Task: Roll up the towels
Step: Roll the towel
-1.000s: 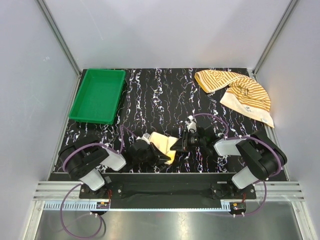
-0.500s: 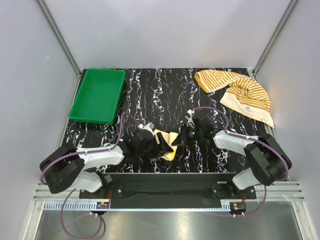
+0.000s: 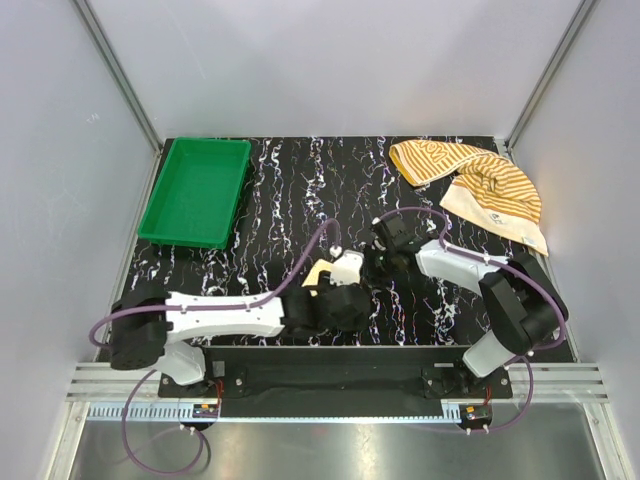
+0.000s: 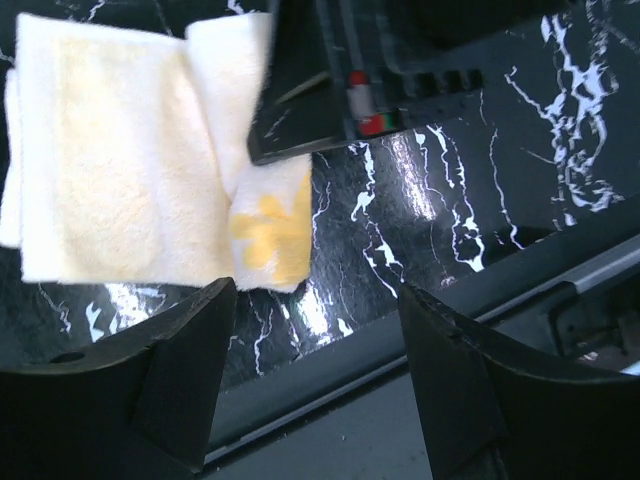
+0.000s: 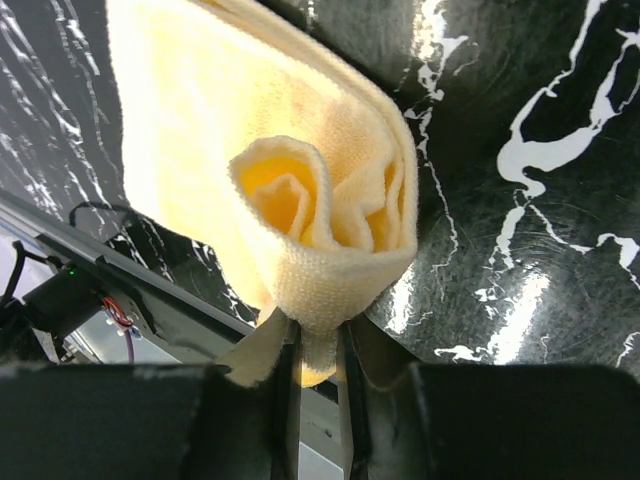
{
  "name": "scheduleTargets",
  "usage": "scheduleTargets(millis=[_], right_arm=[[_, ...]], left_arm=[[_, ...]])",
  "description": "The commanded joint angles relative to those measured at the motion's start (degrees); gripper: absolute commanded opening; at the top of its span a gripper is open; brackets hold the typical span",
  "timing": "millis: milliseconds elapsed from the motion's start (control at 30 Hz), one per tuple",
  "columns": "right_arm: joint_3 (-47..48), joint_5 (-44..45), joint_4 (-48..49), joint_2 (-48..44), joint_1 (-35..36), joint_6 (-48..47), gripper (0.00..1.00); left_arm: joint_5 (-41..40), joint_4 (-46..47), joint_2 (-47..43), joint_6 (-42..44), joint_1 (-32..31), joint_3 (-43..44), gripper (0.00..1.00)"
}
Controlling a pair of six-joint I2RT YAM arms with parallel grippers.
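The pale yellow towel [image 3: 320, 274] lies near the table's front edge, partly hidden under the left arm. In the right wrist view it is a loose roll [image 5: 320, 200], and my right gripper [image 5: 318, 360] is shut on its lower edge. In the top view the right gripper [image 3: 372, 265] is at the towel's right side. My left gripper [image 4: 320, 350] is open and holds nothing; the towel [image 4: 130, 180] lies flat beyond its fingers. From above, the left gripper [image 3: 345, 305] is just in front of the towel. The striped towel [image 3: 470, 180] lies crumpled at the back right.
An empty green tray [image 3: 196, 190] sits at the back left. Grey walls enclose the black marbled table [image 3: 300, 190]. A metal rail [image 4: 420, 310] runs along the near edge, close under the left gripper.
My left gripper has opened, let go of the yellow towel and risen. The right gripper has tightened on the towel and shifted slightly back.
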Motion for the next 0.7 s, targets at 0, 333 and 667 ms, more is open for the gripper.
scheduleTargets(millis=[0,333,667], right_arm=[[3.3,1.8,-5.5,1.9,0.6,-1.3,0.01],[3.4,1.6,-6.6,2.2,0.7,-1.6,0.01],[3.5,0.5,-6.4,3.0,0.6,-1.6,0.01]], left_arm=[[-6.5,-1.8,4.3,5.5,-1.0,2.8,0.71],[-8.0,-1.7,14.4,8.3,-2.2,7.8,0.69],[-7.9,-1.7,18.1,7.9,-2.7,7.9,0.25]])
